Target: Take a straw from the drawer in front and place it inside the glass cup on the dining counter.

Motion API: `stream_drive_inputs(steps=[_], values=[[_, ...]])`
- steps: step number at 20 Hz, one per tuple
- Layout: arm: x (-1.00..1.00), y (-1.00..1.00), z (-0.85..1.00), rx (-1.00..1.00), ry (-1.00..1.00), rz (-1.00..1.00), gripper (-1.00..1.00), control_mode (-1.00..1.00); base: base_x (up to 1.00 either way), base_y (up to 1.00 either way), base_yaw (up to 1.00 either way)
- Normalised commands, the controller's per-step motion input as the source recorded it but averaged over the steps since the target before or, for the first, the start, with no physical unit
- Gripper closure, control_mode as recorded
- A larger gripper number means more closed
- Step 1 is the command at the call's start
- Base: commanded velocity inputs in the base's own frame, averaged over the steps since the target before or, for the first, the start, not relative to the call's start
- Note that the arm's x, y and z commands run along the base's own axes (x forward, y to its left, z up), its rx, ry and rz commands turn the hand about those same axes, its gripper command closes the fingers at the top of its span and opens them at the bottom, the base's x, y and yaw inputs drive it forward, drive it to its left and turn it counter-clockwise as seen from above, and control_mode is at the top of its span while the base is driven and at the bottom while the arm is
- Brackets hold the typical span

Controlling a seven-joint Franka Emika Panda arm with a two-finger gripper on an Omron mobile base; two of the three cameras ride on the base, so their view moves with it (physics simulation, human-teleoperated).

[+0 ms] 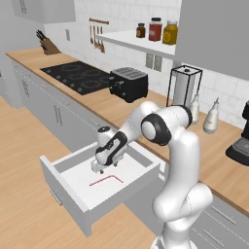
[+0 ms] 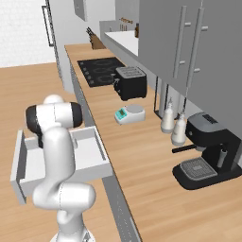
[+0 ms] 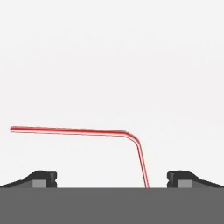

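The light-grey drawer (image 1: pixel 68 194) stands pulled out below the wall counter, its white floor bare but for the straw. The straw (image 1: pixel 106 180) is a thin red stick with a bent end, lying flat on that floor. My gripper (image 1: pixel 98 168) hangs inside the drawer just above the straw, pointing down, open with nothing between its fingers. In the hand view the straw (image 3: pixel 74 130) runs across the white floor and its bent end drops down between my two fingertips (image 3: pixel 43 178), which stand wide apart. From the right base view the drawer (image 2: pixel 92 160) sits partly behind my arm. The glass cup and dining counter are out of view.
On the wall counter (image 1: pixel 160 126) above the drawer stand a black toaster (image 1: pixel 130 83), a cooktop (image 1: pixel 78 75), two white bottles (image 1: pixel 211 116), a small scale (image 2: pixel 130 114) and a coffee machine (image 2: pixel 208 151). The drawer's walls (image 1: pixel 146 165) close in around my gripper.
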Motion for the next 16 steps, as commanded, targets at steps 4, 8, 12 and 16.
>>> stream_drive_inputs(steps=[4, 8, 12, 16], values=[[0.03, -0.32, -0.37, -0.02, 0.11, 0.13, -1.00, -1.00, 0.00, 0.00, 0.00], [0.17, -0.18, -0.35, 0.00, 0.09, 0.17, -1.00, -1.00, 0.00, 0.00, 0.00], [0.33, -0.06, -0.35, 0.00, 0.08, 0.20, -1.00, -1.00, 0.00, 0.00, 0.00], [0.33, 0.00, -0.38, 0.00, 0.09, 0.20, -1.00, -1.00, 0.00, 0.00, 0.00]])
